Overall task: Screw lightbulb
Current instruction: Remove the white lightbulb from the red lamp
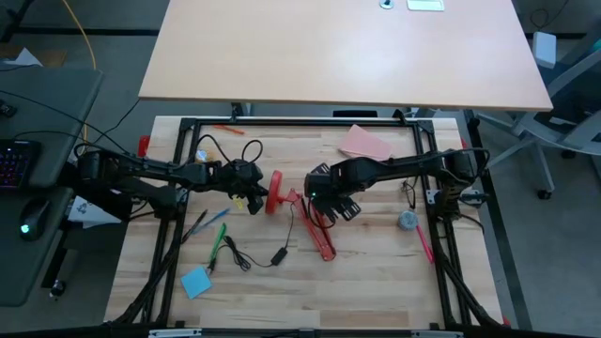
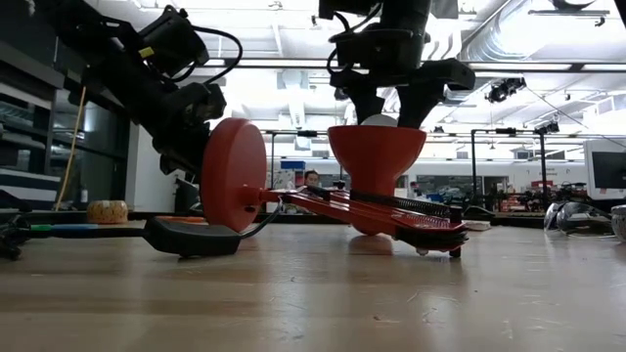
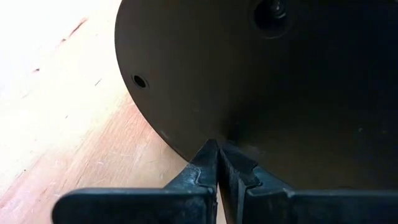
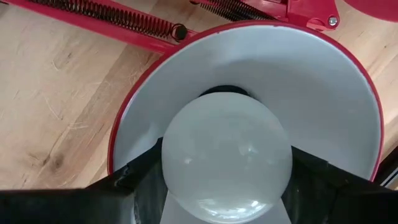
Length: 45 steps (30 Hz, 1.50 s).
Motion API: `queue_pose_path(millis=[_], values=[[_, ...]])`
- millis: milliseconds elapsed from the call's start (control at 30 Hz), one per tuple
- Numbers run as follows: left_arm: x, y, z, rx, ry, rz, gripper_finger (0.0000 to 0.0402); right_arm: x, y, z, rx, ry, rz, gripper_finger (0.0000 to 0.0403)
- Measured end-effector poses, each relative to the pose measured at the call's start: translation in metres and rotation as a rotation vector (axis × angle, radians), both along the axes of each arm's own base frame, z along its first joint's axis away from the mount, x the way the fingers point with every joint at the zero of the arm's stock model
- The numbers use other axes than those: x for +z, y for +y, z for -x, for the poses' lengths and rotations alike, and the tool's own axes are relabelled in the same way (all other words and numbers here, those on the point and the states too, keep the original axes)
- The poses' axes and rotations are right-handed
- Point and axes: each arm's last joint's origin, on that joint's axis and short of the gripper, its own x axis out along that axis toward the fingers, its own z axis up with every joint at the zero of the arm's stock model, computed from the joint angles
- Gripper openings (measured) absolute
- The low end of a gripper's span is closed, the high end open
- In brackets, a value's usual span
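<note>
A red desk lamp lies on the table. Its round base (image 2: 233,174) stands on its rim and its shade (image 2: 375,156) opens upward, the folded spring arms (image 2: 391,210) lying between them. The white lightbulb (image 4: 227,165) sits in the shade's white inside (image 4: 280,81), its screw base hidden. My right gripper (image 1: 324,194) comes down over the shade, shut on the bulb. My left gripper (image 1: 249,194) is shut at the base's underside (image 3: 249,74). My left gripper presses its shut fingertips (image 3: 208,163) against the flat underside of the lamp's base, near its rim (image 3: 186,149). It comes at a slant from the table's left side. The base stands on its edge on the table. My right gripper pinches the bulb's round glass (image 4: 186,186) between its two fingers (image 4: 146,186), one on each side. The fingers point down into the shade from above. The bulb stands upright in the shade, its lower end hidden in the socket.
A black cord with a switch (image 1: 279,255) runs from the lamp toward the near edge. A green pen (image 1: 218,239), a blue note (image 1: 195,282), pink paper (image 1: 366,143), a small grey round object (image 1: 408,221) and a red pen (image 1: 424,246) lie around.
</note>
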Motion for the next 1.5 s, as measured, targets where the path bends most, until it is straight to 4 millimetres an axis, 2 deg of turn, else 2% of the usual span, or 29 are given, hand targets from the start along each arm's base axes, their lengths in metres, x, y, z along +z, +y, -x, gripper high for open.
queue_pose_path(millis=[367, 467, 633, 733, 1067, 1200, 1367, 1500], values=[[0.000, 0.000, 0.000, 0.000, 0.000, 0.000, 0.0000, 0.000, 0.000, 0.000, 0.002, 0.002, -0.001, 0.0246], [0.000, 0.000, 0.000, 0.001, 0.000, 0.000, 0.0000, 0.000, 0.000, 0.000, 0.003, 0.002, -0.001, 0.0263], [0.000, 0.000, 0.000, 0.001, -0.003, -0.001, 0.0000, 0.000, -0.001, -0.001, -0.007, -0.009, 0.019, 0.0318], [0.000, 0.000, 0.000, 0.001, -0.002, -0.001, 0.0000, 0.001, -0.002, 0.000, -0.022, -0.010, 0.095, 0.0344], [0.000, 0.000, 0.000, 0.000, -0.001, -0.002, 0.0000, 0.027, -0.002, 0.016, -0.020, -0.044, 0.085, 0.0353], [0.000, 0.000, 0.000, 0.000, 0.000, -0.001, 0.0000, 0.042, -0.003, 0.025, -0.161, -0.116, 0.055, 0.0353], [0.000, 0.000, 0.000, -0.007, 0.006, -0.008, 0.0000, 0.057, -0.001, 0.032, -0.527, -0.266, -0.061, 0.0353], [0.000, 0.000, 0.001, -0.004, 0.010, -0.017, 0.0000, 0.059, -0.001, 0.031, -0.825, -0.343, -0.172, 0.0353]])
